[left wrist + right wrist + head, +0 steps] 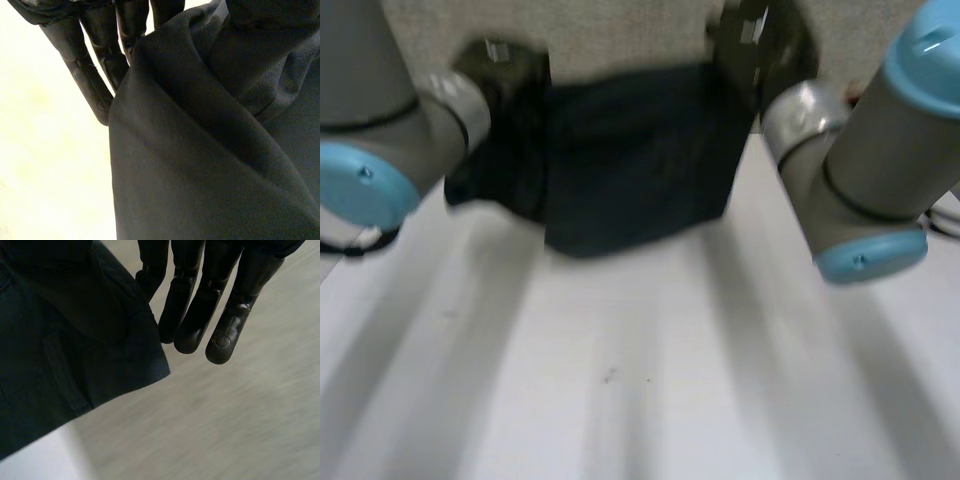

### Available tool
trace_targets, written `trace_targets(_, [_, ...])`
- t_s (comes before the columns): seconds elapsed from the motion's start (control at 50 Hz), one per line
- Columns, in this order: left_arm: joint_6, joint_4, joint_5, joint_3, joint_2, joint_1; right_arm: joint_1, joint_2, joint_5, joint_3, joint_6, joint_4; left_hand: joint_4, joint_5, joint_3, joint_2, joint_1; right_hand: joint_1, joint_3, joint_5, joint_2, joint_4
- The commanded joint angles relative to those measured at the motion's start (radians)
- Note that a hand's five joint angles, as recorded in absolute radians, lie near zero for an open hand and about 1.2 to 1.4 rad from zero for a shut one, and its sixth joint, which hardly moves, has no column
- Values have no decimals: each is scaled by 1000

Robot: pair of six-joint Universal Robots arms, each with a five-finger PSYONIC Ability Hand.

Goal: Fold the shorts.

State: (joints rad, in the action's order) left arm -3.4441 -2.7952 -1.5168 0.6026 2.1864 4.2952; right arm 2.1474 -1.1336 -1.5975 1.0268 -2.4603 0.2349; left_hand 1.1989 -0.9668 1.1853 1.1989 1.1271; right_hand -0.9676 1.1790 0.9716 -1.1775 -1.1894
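Holding the shorts (635, 150) up at the upper centre of the head view, spread between the left hand (510, 85) at upper left and the right hand (760, 45) at upper right. Dark, near black, with the lower edge just over the far part of the white counter (620, 380); touching it or not, cannot tell. Bunched into a thicker fold toward the left hand, smoother toward the right.

From the left wrist: straight fingers (90, 75) along one edge of the cloth, with that edge caught between them and the thumb side of the hand. So pinching the shorts, not lying slack. Draped from the fingers across the palm, with pale counter beyond the fingertips.

From the right wrist: likewise straight fingers (220, 325), with a hemmed corner of the shorts clamped beside them at the thumb side and the fingertips clear of the cloth. Past that corner, a strip of counter and a grey surface (225, 430) beyond its edge.

Flanking the shorts in the head view: left arm (380, 140) at the left edge, right arm (870, 170) at the right, both partly in front of the hands.
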Motion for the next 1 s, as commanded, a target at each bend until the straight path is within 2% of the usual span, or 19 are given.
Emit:
trace_targets(0.02, [5,-296,46,101,-172,1,2,-83,-2,47,-20,184,197,-255,211,197,269,-429,217,250,-219,-207])
trace_targets(0.18, [10,-256,130,415,-220,0,2,-81,2,163,-26,-87,197,-255,211,197,269,-429,217,250,-219,-207])
trace_targets(0.3, [3,-156,133,594,-208,11,3,-78,13,324,-32,-331,197,-255,211,197,269,-429,217,250,-219,-207])
trace_targets(0.34, [-1,-132,133,664,-198,29,0,-77,19,367,-37,-356,197,-255,211,197,269,-429,217,250,-219,-207])
trace_targets(0.46, [-4,-130,135,787,-76,58,0,-14,89,530,-74,-237,197,-255,211,197,269,-429,217,250,-219,-207])
trace_targets(0.52, [-10,-127,136,812,-30,54,-4,11,99,567,-86,-188,197,-255,211,197,269,-429,217,250,-219,-207])
trace_targets(0.54, [-9,-122,138,824,-39,55,-4,12,100,576,-91,-181,6,-64,20,6,78,-429,217,250,-219,-207])
trace_targets(0.6, [-7,-121,139,838,-68,52,-3,9,99,592,-109,-172,-163,105,-149,-163,-91,-429,217,250,-219,-207])
trace_targets(0.62, [-4,-122,138,848,-106,48,-4,8,97,595,-117,-171,-373,315,-359,-373,-301,-429,217,250,-219,-207])
trace_targets(0.64, [-1,-122,136,856,-131,48,-6,8,97,598,-126,-169,-468,410,-454,-468,-396,-429,217,250,-219,-207])
trace_targets(0.72, [5,-138,127,934,-250,44,-11,5,97,610,-199,-167,-606,549,-593,-606,-534,-429,217,250,-219,-207])
trace_targets(0.76, [6,-147,126,980,-301,43,-12,3,97,615,-264,-167,-753,695,-739,-753,-681,-429,217,250,-219,-207])
trace_targets(0.78, [14,-164,122,1029,-353,38,-12,3,99,616,-285,-166,-893,835,-879,-893,-821,-429,217,250,-219,-207])
trace_targets(0.84, [48,-200,109,1115,-430,29,-12,2,102,622,-342,-164,-903,846,-890,-903,-831,-429,217,250,-219,-207])
trace_targets(0.92, [158,-291,51,1271,-552,-1,-12,2,103,625,-361,-164,-818,761,-805,-818,-747,-429,217,250,-219,-207])
trace_targets(1.0, [232,-329,-8,1364,-576,-11,-14,0,100,627,-364,-161,-689,632,-676,-689,-618,-429,217,250,-219,-207])
